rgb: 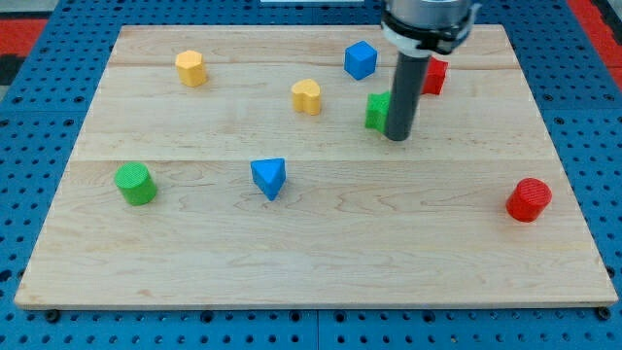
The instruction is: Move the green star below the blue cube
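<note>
The green star (377,110) lies on the wooden board (311,243), below and slightly right of the blue cube (361,59) near the view's top. My tip (397,136) stands against the star's lower right side, and the rod hides the star's right part. The star and the cube are apart.
A red star (434,76) sits just right of the rod, partly hidden. A yellow heart (306,96) lies left of the green star. A yellow block (191,68), a blue triangle (269,177), a green cylinder (134,183) and a red cylinder (528,199) lie further off.
</note>
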`<state>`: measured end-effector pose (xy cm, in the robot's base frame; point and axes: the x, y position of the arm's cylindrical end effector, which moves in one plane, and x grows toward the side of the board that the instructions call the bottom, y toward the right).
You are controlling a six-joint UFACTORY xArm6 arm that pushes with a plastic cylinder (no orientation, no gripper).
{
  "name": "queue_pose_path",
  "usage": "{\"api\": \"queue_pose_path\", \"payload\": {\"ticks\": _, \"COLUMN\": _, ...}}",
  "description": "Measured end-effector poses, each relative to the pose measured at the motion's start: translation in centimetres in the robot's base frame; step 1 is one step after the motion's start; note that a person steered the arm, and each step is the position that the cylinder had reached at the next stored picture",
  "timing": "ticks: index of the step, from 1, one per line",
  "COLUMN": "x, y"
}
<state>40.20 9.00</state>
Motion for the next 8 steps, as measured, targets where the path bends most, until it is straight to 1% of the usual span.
{"api": "queue_pose_path", "payload": {"ticks": 2, "x": -6.1, "y": -1.2}}
{"api": "queue_pose_path", "payload": {"ticks": 3, "x": -8.1, "y": -2.1}}
{"api": "queue_pose_path", "payload": {"ticks": 8, "x": -7.3, "y": -2.7}}
